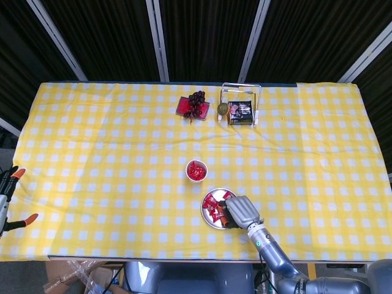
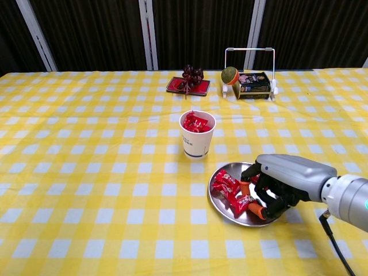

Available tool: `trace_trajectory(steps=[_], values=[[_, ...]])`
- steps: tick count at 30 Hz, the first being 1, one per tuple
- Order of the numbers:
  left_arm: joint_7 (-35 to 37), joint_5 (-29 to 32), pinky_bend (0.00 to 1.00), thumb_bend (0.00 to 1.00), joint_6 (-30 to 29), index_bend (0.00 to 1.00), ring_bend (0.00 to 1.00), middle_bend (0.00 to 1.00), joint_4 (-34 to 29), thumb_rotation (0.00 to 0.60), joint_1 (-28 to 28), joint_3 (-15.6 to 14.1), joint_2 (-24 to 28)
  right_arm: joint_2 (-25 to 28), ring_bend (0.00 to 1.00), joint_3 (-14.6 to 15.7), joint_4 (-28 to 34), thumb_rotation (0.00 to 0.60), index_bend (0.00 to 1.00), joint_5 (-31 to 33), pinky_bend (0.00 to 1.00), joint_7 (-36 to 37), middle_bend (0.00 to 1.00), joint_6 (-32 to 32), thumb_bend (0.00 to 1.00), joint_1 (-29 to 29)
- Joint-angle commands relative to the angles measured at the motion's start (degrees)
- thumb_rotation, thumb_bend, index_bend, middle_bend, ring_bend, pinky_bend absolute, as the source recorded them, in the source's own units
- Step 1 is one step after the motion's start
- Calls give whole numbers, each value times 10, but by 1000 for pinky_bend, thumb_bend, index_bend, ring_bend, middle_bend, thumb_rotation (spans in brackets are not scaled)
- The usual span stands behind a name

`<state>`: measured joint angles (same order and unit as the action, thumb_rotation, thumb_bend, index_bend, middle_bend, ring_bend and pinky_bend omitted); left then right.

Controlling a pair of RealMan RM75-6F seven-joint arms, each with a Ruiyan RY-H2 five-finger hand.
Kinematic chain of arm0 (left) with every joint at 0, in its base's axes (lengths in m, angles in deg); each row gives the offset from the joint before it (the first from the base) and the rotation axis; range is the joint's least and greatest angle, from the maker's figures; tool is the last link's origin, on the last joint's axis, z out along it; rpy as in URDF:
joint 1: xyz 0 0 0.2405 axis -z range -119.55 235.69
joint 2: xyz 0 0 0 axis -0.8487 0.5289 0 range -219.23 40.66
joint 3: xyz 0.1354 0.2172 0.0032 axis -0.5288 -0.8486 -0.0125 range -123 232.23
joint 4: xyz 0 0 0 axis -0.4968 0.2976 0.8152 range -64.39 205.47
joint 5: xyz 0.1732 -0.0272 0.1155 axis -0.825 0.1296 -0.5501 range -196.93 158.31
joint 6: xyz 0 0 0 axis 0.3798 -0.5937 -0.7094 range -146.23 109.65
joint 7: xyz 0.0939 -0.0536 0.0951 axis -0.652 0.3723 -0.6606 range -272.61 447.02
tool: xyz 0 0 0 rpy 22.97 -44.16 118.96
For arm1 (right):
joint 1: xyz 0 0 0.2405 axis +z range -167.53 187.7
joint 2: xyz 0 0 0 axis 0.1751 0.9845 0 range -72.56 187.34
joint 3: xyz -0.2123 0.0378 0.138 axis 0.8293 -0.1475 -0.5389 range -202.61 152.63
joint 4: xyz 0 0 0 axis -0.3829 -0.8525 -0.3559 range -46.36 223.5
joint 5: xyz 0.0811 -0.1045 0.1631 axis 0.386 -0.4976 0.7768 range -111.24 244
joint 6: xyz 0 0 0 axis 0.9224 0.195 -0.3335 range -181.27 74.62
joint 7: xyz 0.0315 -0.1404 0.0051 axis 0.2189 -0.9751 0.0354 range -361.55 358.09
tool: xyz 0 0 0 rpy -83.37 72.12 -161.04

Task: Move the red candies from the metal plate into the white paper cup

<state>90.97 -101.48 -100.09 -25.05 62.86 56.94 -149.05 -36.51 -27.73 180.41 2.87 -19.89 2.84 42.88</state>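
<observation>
The metal plate point(image 2: 229, 169) lies near the table's front edge, and several red candies point(image 2: 226, 183) rest on its left half. Behind it, to the left, the white paper cup point(image 2: 197, 138) stands upright with red candies inside. My right hand point(image 2: 283, 183) is low over the plate's right side, its fingers closing on a red candy point(image 2: 257, 177) at their tips. Another candy point(image 2: 242, 202) lies just beside the orange fingertips. In the head view the cup point(image 1: 196, 171), the plate point(image 1: 204, 215) and the hand point(image 1: 241, 211) sit close together. My left hand is at the far left edge of the head view.
At the back of the table a red tray point(image 2: 188, 86) carries a dark grape bunch. A white wire rack point(image 2: 249, 75) beside it holds a round fruit and a dark packet. The orange-tipped fingers of my left hand are at the far left edge.
</observation>
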Motion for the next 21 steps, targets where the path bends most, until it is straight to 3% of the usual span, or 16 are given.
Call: trace_trajectory(steps=[1,10,21], values=[[0,0,0,9,-1,0,0,0,0,600,0,0,0,2,932,-1,2,600,606,-3,947,1,828,2,519,-1],[2,-1,0,9,-1,0,0,0,1,600,0,0,0,36,932,-32,39,600,606,-12,947,4,828,24,519,2],[3,1,0,9,3,0,0,0,1,600,1,0,0,77,932,-101,86,600,606,6,947,5,828,43,519,24]])
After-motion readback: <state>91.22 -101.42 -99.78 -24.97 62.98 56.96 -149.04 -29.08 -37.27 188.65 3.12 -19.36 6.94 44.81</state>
